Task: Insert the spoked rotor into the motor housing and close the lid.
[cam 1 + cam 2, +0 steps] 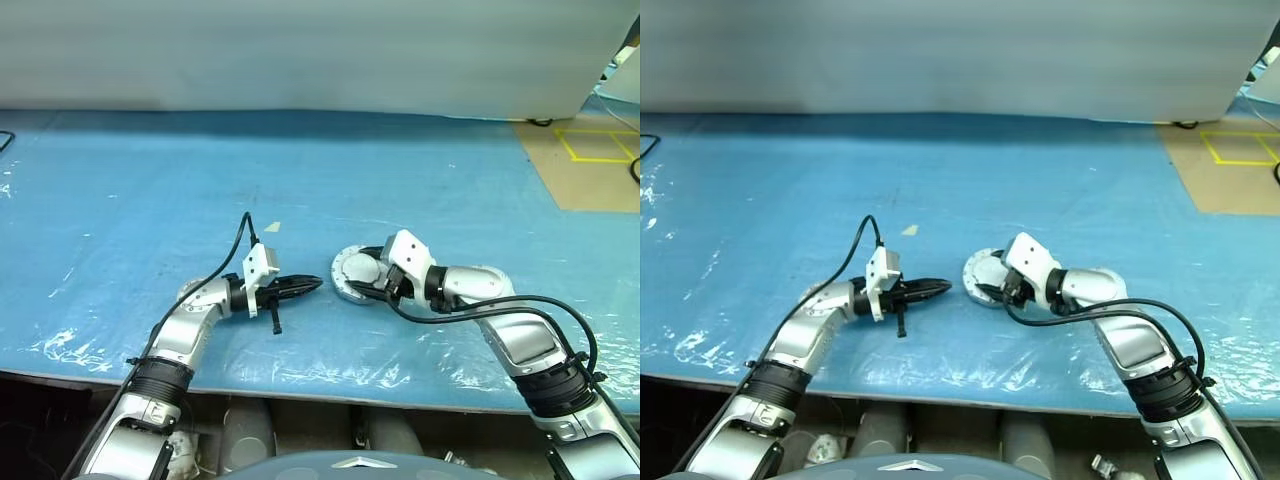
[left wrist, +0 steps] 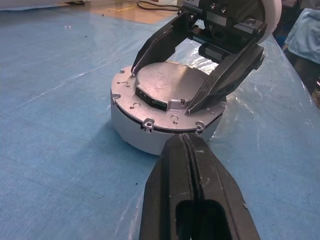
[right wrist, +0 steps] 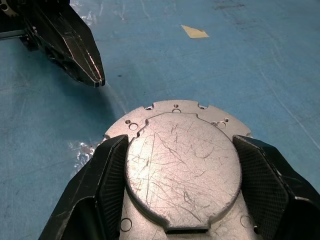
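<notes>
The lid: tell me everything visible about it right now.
The lid is a round silver metal disc, smooth scratched face up, lying flat on the motor housing on the blue sheet. The right tool straddles it, a black finger at each edge. The left tool, shut, sits apart from it.

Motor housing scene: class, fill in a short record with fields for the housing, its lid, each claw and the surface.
motor housing: squat silver shell, standing on the blue table cover
lid: on top of the housing, plain scratched face up
right claw: one black finger on each side of the lid's raised plate, gripping it
left claw: shut, empty, pointing at the housing, apart from it
spoked rotor: not visible, presumably inside
</notes>
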Controlling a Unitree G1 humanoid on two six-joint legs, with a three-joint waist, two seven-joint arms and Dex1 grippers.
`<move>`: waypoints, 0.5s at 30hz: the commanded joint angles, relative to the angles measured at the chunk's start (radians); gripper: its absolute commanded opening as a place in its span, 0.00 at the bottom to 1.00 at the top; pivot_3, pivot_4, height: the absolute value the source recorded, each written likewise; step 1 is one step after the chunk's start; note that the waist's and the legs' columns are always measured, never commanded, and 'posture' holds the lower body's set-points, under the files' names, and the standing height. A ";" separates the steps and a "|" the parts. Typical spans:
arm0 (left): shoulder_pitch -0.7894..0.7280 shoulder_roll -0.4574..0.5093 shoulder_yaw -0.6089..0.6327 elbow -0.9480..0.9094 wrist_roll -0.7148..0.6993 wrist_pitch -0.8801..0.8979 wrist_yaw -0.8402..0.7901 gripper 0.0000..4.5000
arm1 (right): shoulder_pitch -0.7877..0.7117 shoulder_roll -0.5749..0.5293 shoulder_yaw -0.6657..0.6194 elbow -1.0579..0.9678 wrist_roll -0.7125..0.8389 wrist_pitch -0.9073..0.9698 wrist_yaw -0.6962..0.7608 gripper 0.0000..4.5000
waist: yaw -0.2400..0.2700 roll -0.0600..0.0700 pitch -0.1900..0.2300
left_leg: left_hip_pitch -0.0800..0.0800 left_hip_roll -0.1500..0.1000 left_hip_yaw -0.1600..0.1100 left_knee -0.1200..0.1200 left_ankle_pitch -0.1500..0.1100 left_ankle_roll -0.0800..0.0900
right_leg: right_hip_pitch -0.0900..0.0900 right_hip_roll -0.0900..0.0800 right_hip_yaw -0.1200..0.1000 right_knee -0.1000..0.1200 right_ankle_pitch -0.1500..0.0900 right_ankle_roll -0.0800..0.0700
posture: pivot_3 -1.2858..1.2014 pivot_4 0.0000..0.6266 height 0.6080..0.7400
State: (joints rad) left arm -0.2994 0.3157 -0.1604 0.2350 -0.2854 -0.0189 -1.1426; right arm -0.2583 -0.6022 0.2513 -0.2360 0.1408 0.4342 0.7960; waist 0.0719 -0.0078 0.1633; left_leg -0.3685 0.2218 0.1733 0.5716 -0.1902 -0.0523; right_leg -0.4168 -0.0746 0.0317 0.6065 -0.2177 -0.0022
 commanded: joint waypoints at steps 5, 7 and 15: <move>-0.019 -0.005 -0.002 -0.003 0.000 -0.023 0.004 0.00 | 0.020 0.044 -0.031 0.004 0.068 0.210 -0.031 0.66 | -0.001 0.000 -0.001 | 0.000 0.000 0.000 0.000 0.000 0.001 | 0.000 0.000 0.000 0.000 0.000 0.000 | 0.52 0.24 1.00; -0.020 -0.005 -0.002 -0.001 0.001 -0.024 0.004 0.00 | 0.019 0.040 -0.023 0.004 0.057 0.213 -0.036 0.66 | -0.001 0.000 -0.001 | 0.000 0.000 0.000 0.000 0.000 0.000 | 0.000 0.000 0.000 0.000 0.000 0.000 | 0.52 0.24 1.00; -0.023 -0.004 -0.002 0.004 0.002 -0.027 0.005 0.00 | 0.015 0.051 -0.008 -0.008 0.053 0.210 -0.051 0.66 | -0.001 0.000 -0.001 | 0.000 0.000 0.000 -0.001 0.000 -0.001 | 0.000 0.000 0.000 -0.001 0.000 0.000 | 0.52 0.24 1.00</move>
State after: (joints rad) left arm -0.3124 0.3112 -0.1618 0.2584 -0.2838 -0.0265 -1.1398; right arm -0.2677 -0.5542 0.2116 -0.2700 0.2076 0.5981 0.7546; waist 0.0705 -0.0078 0.1623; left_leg -0.3684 0.2222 0.1734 0.5710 -0.1899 -0.0529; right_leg -0.4172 -0.0742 0.0321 0.6060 -0.2180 -0.0020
